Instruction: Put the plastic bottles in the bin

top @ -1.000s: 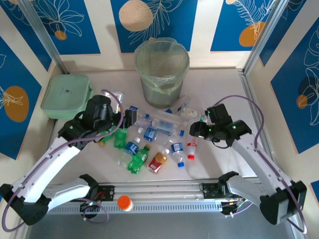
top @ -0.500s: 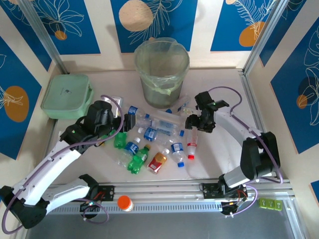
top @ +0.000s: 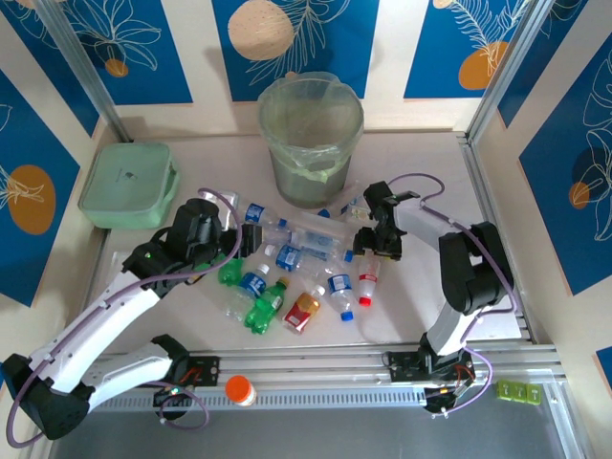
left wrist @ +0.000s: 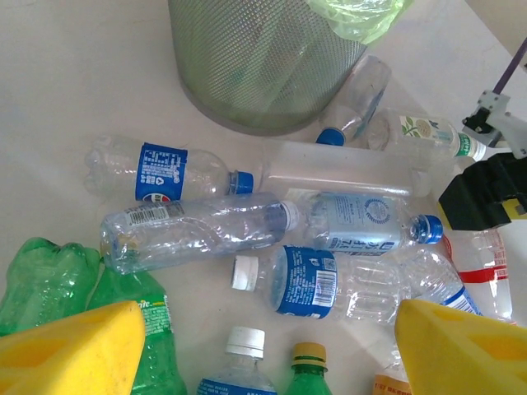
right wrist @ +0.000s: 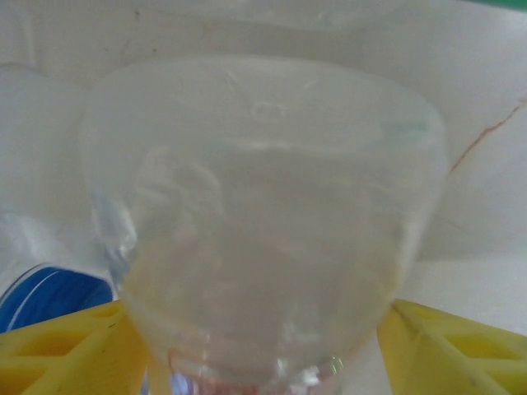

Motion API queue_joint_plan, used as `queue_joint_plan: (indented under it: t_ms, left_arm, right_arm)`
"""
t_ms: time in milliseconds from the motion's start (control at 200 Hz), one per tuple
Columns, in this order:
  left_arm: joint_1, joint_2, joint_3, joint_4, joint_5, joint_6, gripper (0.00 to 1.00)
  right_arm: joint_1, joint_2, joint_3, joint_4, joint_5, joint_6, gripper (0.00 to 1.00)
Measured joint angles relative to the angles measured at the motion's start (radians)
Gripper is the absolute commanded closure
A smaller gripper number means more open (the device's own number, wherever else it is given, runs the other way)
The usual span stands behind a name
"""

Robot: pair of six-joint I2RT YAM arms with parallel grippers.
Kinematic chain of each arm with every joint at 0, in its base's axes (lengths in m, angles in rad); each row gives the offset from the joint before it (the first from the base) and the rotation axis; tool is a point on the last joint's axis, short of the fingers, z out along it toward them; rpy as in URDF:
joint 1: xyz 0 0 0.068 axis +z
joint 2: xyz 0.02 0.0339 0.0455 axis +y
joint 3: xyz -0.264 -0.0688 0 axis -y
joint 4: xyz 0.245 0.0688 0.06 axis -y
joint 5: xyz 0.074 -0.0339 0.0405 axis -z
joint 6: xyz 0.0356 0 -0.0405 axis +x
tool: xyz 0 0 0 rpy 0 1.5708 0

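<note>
Right gripper (right wrist: 257,313) swung inward, now straddling a clear bottle (right wrist: 263,181), grip undetermined; left gripper (left wrist: 268,333) open over bottles (left wrist: 198,226), pile's 9 o'clock.

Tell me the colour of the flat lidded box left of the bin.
The box is mint green, best seen in the top external view.

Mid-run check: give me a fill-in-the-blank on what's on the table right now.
The bin is lined with a pale ____ bag. The white jar has an ____ cap. The left pincer hangs above the bottles with its jaws ____. The lidded box sits to the ____ of the bin.
Missing words: green; orange; open; left.
</note>
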Motion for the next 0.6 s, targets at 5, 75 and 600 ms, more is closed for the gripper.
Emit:
queue_joint_plan:
  t_ms: [5, 75, 600]
  left_arm:
    - [0.000, 0.000, 0.000, 0.000, 0.000, 0.000, 0.20]
    - [0.000, -0.001, -0.001, 0.000, 0.000, 0.000, 0.20]
    - [0.010, -0.005, -0.001, 0.018, 0.000, 0.005, 0.21]
  right_arm:
    - [0.000, 0.000, 0.000, 0.000, 0.001, 0.000, 0.30]
    - [0.006, 0.011, 0.000, 0.006, 0.010, 0.003, 0.34]
    - [0.018, -0.068, -0.029, 0.032, 0.027, 0.027, 0.52]
